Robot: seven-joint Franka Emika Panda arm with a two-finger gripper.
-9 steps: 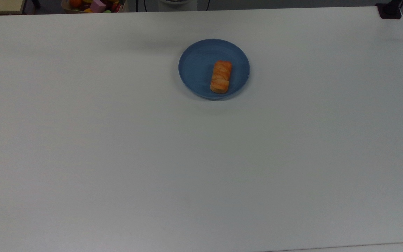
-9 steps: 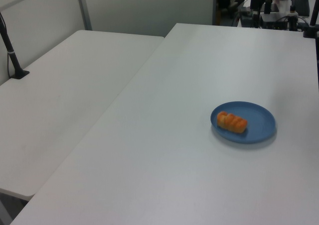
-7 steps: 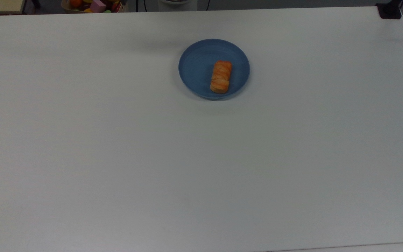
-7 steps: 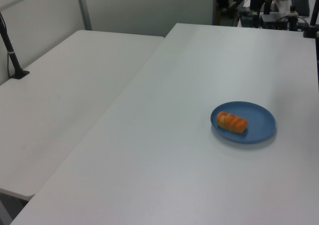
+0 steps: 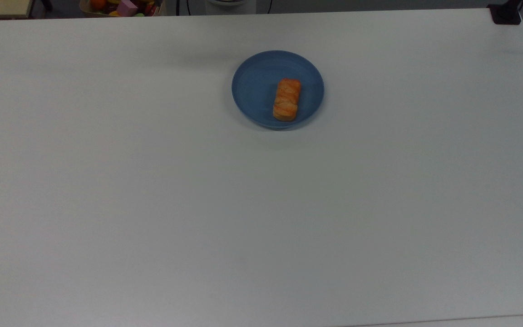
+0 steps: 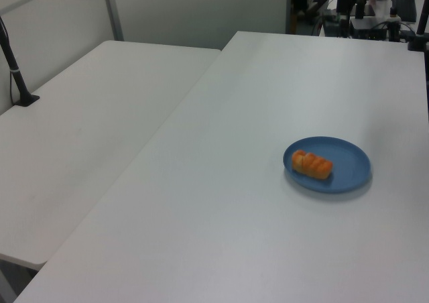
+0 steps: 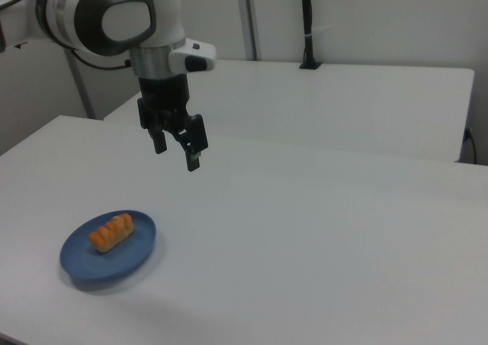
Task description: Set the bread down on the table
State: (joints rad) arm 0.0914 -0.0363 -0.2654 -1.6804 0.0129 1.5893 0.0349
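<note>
We see the bread [image 7: 111, 232] lying on a blue plate [image 7: 136, 255]. Our gripper [image 7: 176, 149] hangs high above, fingers spread. A shallow pinch could drag the plate along.

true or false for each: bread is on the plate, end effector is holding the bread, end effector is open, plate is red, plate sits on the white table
1. The bread lies on the plate. True.
2. The end effector is holding the bread. False: it hangs in the air above the table, apart from the bread and holding nothing.
3. The end effector is open. True: its fingers stand apart in the right view.
4. The plate is red. False: it is blue.
5. The plate sits on the white table. True.
</note>
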